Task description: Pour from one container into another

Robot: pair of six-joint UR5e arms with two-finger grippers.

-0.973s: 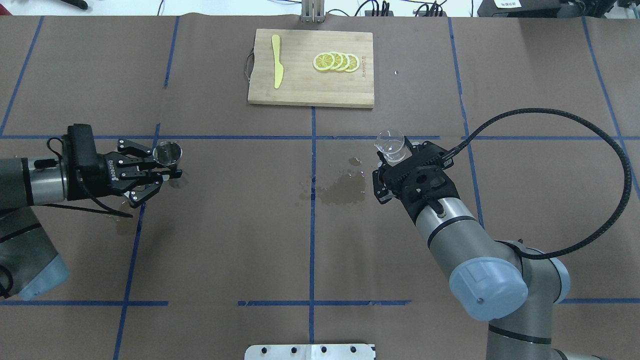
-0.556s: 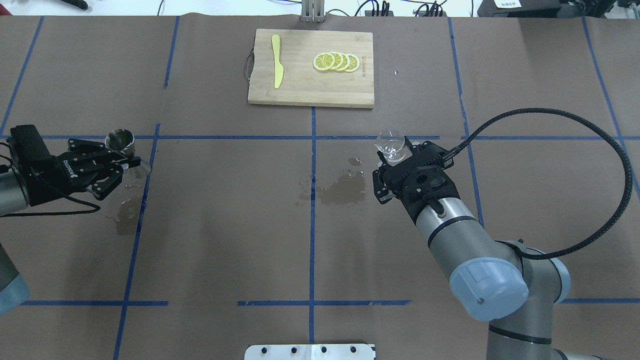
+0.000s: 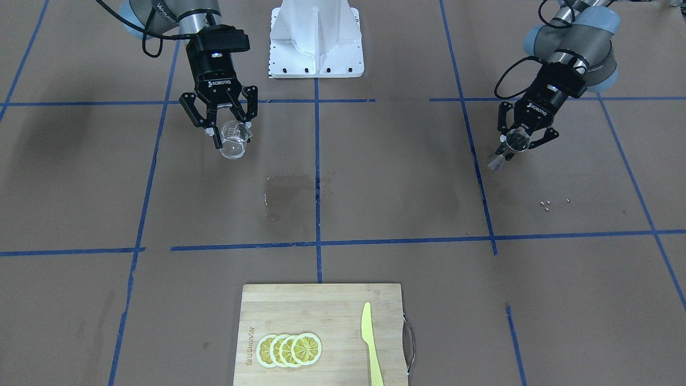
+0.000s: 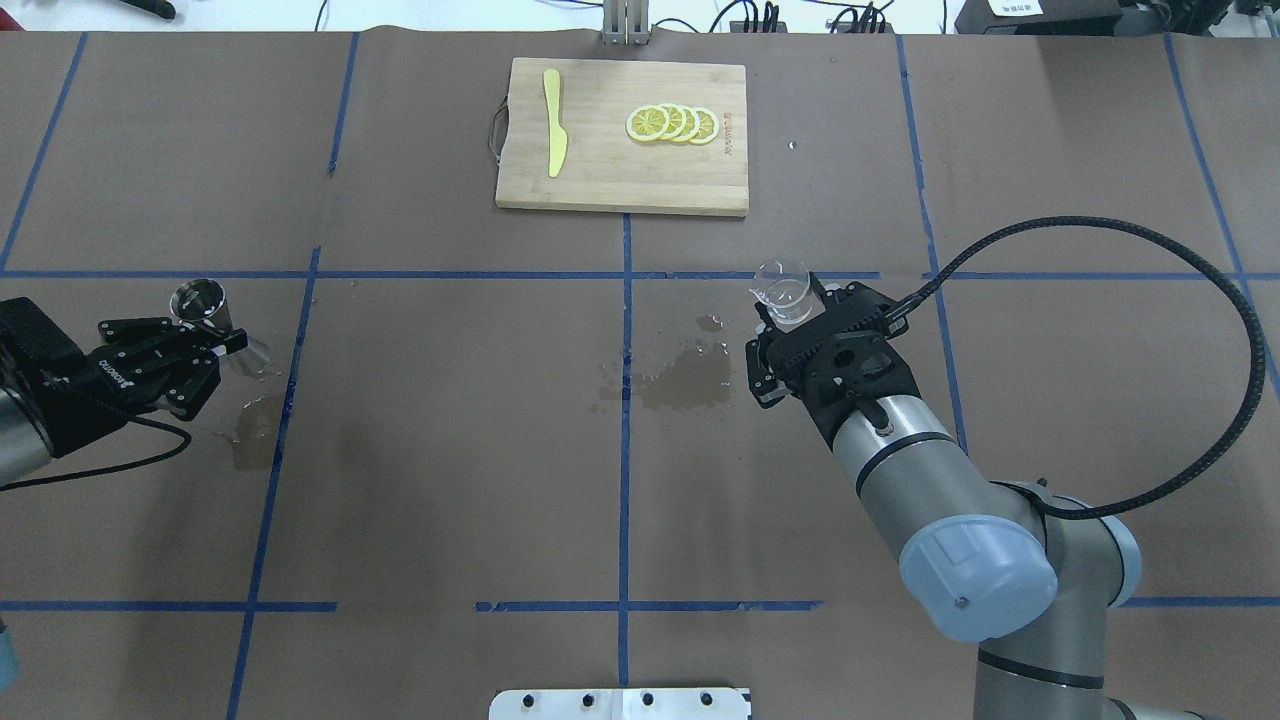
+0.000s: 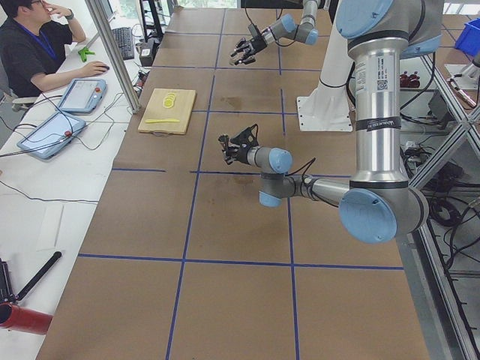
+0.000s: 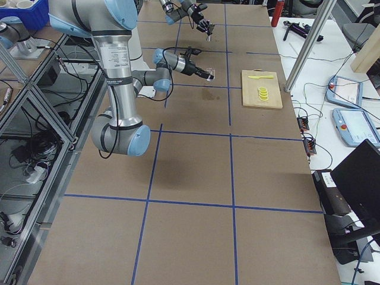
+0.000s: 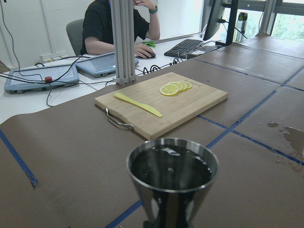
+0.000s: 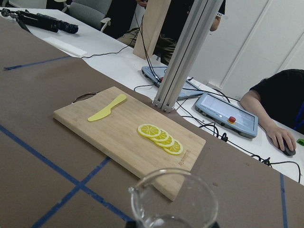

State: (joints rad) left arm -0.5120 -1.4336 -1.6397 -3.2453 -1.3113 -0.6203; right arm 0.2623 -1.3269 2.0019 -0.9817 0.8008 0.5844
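Over the desk [image 4: 450, 480], the right hand [image 4: 790, 310] pinches the glass cup [image 4: 782, 283] upright, right of centre. The left hand [image 4: 220, 340] pinches the liquid-filled jigger [image 7: 172, 173] at the far left. Hold it level and move gently, since any tilt would likely spill.

Left arm reaching outward; left fingers [image 4: 218, 347] clamped; right arm forward; right fingers [image 3: 216, 135] clamped

A wide bare stretch of worktop [image 4: 450, 450] separates the left tool [image 4: 222, 335], gripping the jigger [image 4: 203, 302] near the left edge, from the right tool [image 4: 790, 312], gripping the glass cup [image 4: 783, 285] right of centre, with only a flat wet patch [image 4: 685, 385] between them, while the cutting board [image 4: 600, 170] with its knife [image 4: 553, 125] and lemon slices [image 4: 672, 123] lies well apart at the far edge.
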